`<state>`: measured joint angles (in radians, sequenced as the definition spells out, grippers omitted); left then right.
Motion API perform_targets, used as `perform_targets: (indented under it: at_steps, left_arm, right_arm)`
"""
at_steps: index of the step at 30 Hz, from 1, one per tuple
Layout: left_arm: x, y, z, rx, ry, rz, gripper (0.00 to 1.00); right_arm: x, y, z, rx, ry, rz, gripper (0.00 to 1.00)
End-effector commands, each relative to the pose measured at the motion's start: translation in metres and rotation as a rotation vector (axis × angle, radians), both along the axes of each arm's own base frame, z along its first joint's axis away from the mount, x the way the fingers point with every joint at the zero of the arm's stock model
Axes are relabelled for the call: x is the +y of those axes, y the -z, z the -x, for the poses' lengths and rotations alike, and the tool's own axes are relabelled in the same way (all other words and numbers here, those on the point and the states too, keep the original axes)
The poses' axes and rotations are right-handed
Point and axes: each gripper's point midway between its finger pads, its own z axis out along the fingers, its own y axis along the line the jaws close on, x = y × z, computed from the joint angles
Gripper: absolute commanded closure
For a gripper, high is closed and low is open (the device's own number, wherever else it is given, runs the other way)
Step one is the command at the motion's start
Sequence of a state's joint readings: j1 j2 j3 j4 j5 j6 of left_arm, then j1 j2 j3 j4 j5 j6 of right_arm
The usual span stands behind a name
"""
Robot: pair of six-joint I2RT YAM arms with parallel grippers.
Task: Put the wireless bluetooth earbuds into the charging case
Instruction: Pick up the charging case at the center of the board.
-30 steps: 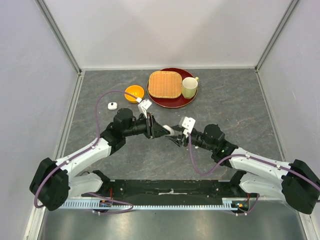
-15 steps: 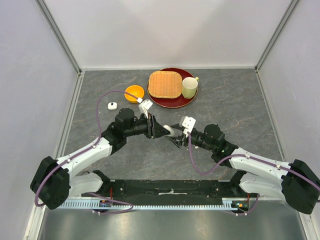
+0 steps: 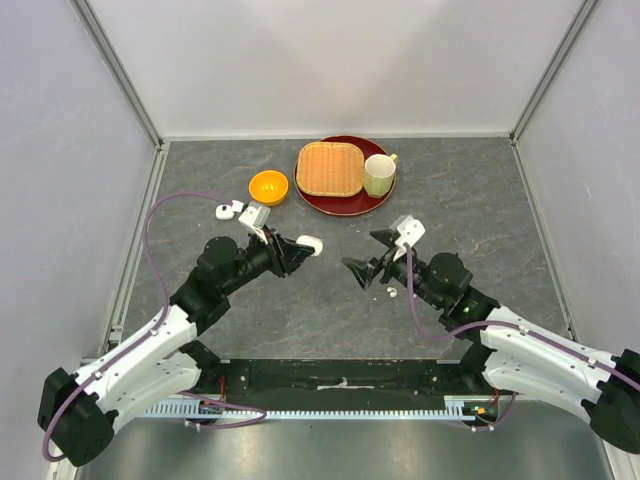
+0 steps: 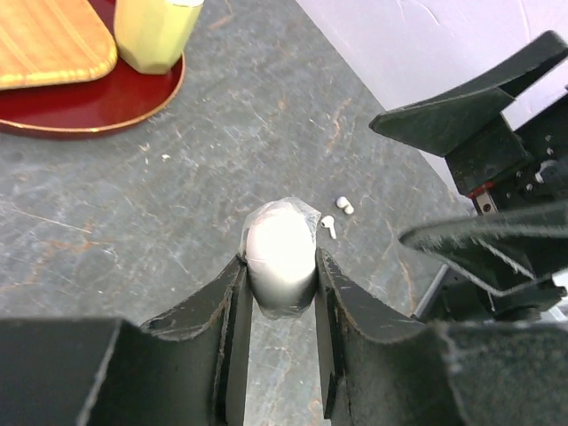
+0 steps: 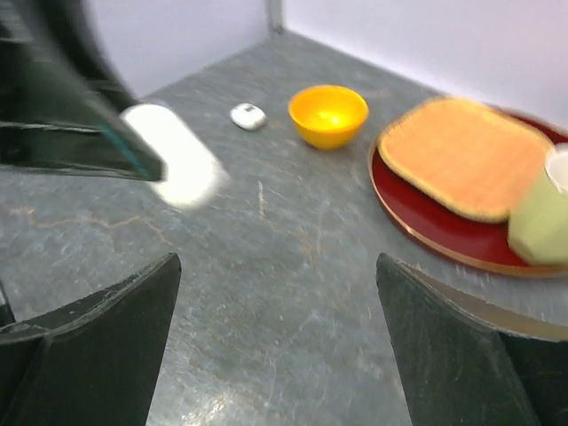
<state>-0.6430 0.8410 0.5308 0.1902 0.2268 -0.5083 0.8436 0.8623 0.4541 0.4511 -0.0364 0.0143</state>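
While left end effector [image 4: 280, 259] pinches charging case [image 4: 280, 238] | right end effector [image 3: 362, 252] spread | earbuds [image 4: 328, 225] on table [image 4: 177, 204]

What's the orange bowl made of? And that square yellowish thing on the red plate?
The orange bowl looks like smooth plastic: even bright colour with a soft shine inside, though glazed ceramic is possible. The square mat looks like woven bamboo or straw: fine criss-cross lines, matte tan. The red plate beneath is glossy, maybe lacquer.
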Motion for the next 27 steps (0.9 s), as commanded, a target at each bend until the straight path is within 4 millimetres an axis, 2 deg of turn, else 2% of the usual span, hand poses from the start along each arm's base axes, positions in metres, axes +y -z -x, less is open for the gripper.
perform_targets:
  at_steps: [1,2,3,4,5,6,7,8,12,13,14,15,17,19,23,25,26,27]
  left_arm:
    - [0.012,-0.026,-0.009,-0.199,-0.06,-0.004,0.98]
    - [0.012,-0.021,-0.006,-0.231,-0.043,-0.011,0.98]
    - [0.011,-0.039,-0.005,-0.311,-0.039,0.043,0.98]
    - [0.013,-0.044,-0.002,-0.35,-0.039,0.066,0.98]
    - [0.015,-0.036,-0.001,-0.371,-0.042,0.059,0.98]
    - [0.016,-0.049,0.0,-0.433,-0.05,0.098,0.98]
    - [0.018,-0.051,0.0,-0.459,-0.059,0.105,0.98]
    - [0.019,-0.054,-0.001,-0.484,-0.066,0.108,0.98]
    - [0.014,-0.08,-0.007,-0.553,-0.059,0.085,0.98]
    - [0.011,-0.084,-0.01,-0.558,-0.055,0.079,0.98]
    - [0.008,-0.098,-0.011,-0.596,-0.047,0.081,0.98]
    - [0.002,-0.096,-0.015,-0.598,-0.031,0.071,0.98]
    - [-0.004,-0.112,-0.01,-0.64,0.01,0.097,0.98]
    - [-0.004,-0.113,-0.015,-0.598,-0.009,0.1,0.98]
    - [-0.004,-0.104,-0.013,-0.569,0.001,0.102,0.98]
    - [-0.008,-0.099,-0.001,-0.612,0.066,0.093,0.98]
    - [-0.008,-0.082,0.004,-0.622,0.091,0.069,0.98]
    - [-0.006,-0.094,0.015,-0.707,0.105,0.115,0.98]
  right_arm:
    - [-0.043,0.0,-0.041,0.262,0.383,-0.117,0.02]
    - [-0.057,0.028,-0.05,0.434,0.495,-0.142,0.02]
    - [-0.06,0.019,-0.058,0.494,0.516,-0.188,0.02]
    - [-0.042,0.022,-0.049,0.605,0.378,-0.206,0.02]
    - [-0.054,0.028,-0.061,0.728,0.412,-0.302,0.02]
    - [-0.052,0.026,-0.061,0.796,0.381,-0.363,0.02]
    - [-0.048,0.025,-0.056,0.848,0.326,-0.396,0.02]
    - [-0.04,0.003,-0.056,0.829,0.227,-0.464,0.02]
    - [-0.034,-0.035,-0.049,0.91,0.159,-0.668,0.02]
    - [-0.034,-0.041,-0.049,0.931,0.159,-0.71,0.02]
    - [-0.034,-0.042,-0.052,0.964,0.173,-0.746,0.02]
    - [-0.035,-0.045,-0.055,1.061,0.195,-0.847,0.02]
    - [-0.03,-0.037,-0.059,1.184,0.204,-0.907,0.02]
    - [-0.019,-0.03,-0.057,1.309,0.174,-0.925,0.02]
    - [-0.014,-0.035,-0.055,1.335,0.149,-0.907,0.02]
    - [-0.015,-0.031,-0.051,1.308,0.128,-0.893,0.02]
    - [-0.015,-0.023,-0.046,1.318,0.116,-0.888,0.02]
    - [-0.014,-0.025,-0.042,1.307,0.08,-0.888,0.02]
